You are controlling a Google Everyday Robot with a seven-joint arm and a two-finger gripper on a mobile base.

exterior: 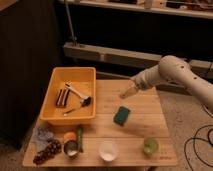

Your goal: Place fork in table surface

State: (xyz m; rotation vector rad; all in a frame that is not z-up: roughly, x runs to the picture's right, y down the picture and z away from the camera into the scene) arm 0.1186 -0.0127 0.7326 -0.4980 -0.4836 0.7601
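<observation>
Silvery fork (73,110) lies slanted in yellow bin (67,119), not yet on table (146,107). Gripper (127,93) hovers over table, well apart, on fork's right in view. Grip wide or closed: cannot tell.

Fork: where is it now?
In the camera view, the fork lies in the yellow bin at left, near its front wall; the gripper hovers near the green sponge.

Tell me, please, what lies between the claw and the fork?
Camera view: below the hovering claw, bare table surface, then the yellow bin's wall, then the fork.
</observation>
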